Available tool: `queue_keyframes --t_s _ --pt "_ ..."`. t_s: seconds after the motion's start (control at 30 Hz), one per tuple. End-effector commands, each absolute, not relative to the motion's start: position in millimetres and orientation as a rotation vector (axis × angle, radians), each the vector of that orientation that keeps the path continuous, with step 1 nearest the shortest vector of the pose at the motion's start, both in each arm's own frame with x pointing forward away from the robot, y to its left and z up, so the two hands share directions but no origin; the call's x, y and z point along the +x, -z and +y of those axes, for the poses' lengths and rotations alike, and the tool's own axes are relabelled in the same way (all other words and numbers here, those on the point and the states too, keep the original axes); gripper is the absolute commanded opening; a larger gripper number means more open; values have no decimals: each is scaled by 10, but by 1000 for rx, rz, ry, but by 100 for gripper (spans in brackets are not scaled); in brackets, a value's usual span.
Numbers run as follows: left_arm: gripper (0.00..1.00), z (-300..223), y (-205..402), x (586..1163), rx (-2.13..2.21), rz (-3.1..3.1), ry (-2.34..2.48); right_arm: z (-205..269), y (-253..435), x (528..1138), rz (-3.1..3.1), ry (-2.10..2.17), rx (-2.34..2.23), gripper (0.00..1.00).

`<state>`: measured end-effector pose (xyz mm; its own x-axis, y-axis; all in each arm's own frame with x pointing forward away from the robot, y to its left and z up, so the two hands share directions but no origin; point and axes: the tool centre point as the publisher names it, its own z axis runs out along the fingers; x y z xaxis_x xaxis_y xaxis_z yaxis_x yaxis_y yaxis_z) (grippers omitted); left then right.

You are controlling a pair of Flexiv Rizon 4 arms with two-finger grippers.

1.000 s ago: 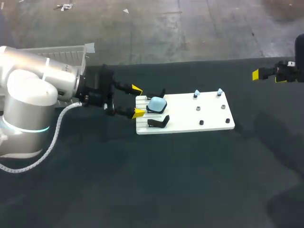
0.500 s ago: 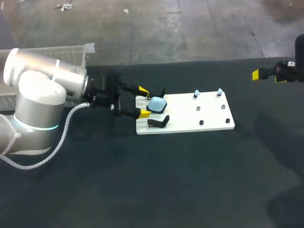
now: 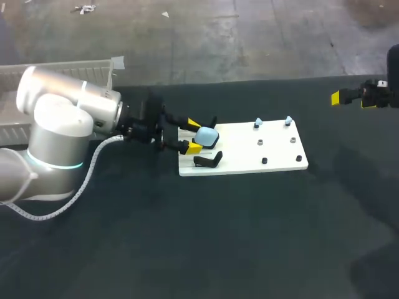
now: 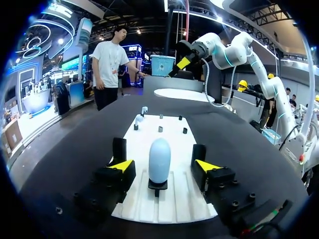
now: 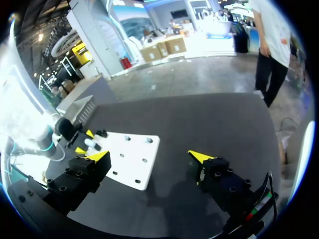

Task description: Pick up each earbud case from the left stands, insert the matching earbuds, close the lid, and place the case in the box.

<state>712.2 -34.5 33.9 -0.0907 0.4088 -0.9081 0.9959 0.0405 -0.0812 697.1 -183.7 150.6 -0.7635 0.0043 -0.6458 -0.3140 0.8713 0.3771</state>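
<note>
- earbud case (image 3: 206,136), pale blue, lid shut, is seen standing upright on a small black stand (image 4: 158,185) at the left end of a white board (image 3: 249,156).
- left gripper (image 3: 194,136) is held level at that end of the board, fingers (image 4: 121,166) spread wide. the case is set between the two yellow tips, about midway, with a clear gap on each side; neither tip is touching it. in the left wrist view the case is found just ahead of the tips and centred between them.
- a second black stand (image 3: 209,161), empty, is seen just beside the case on the near side of the board.
- two pale blue earbuds (image 3: 258,123) are perched on pegs at the far edge of the board, well apart from the case; small dark items are dotted over the rest of the board, too small to tell.
- box (image 3: 75,67), pale and ribbed, is seen behind the left arm.
- right gripper (image 5: 149,157) is held well apart from the board, above the dark table (image 3: 187,249) at its right edge, fingers spread with nothing between them.
- writing: lettering on the case, stands or board cannot be made out.
</note>
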Motion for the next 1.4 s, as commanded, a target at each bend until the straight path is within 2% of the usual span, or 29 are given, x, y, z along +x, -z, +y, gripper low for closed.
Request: queue_keyframes --t_s 0.03,0.33,0.43,0.67,1.03,1.3,1.4 --pt "69 -384 -297 7157 1453 1598 1036 -1842 -1499 6977 2371 -627 -225 100" --pt "56 -440 -289 7154 1448 1596 1053 -1842 -1499 6977 2371 -627 -225 100" --pt "49 -458 -291 7148 1452 1594 1055 -1842 -1499 6977 2371 -627 -225 100" --pt "44 -501 -263 7143 1458 1586 1068 -1842 -1499 6977 2371 -627 -225 100" --pt "41 -524 -246 7135 1463 1587 1070 -1842 -1499 6977 2371 -627 -225 100" --pt "45 -507 -262 7134 1444 1576 1031 -1842 -1499 6977 2371 -627 -225 100" --pt "44 -506 -254 7149 1444 1578 1036 -1842 -1499 6977 2371 -627 -225 100"
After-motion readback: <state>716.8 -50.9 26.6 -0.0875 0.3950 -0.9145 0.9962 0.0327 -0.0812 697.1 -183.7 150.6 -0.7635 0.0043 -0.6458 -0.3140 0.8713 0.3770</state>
